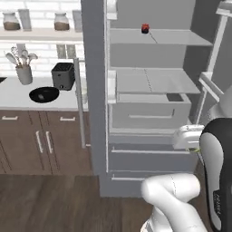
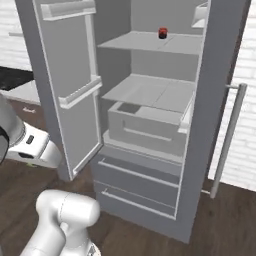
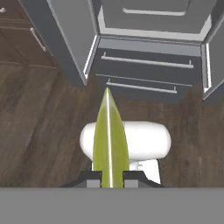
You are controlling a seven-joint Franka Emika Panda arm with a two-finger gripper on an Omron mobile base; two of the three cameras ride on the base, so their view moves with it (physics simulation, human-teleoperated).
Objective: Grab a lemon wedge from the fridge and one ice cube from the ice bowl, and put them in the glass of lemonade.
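1 of 2 pickups looks done: the gripper [image 3: 111,180] is clamped narrow on the lemon wedge [image 3: 110,140], held out over the wood floor in front of the fridge [image 1: 149,108], both doors open. Ice bowl [image 1: 44,94] waits on the counter; ice cube and both drops remain. No readable writing anywhere.
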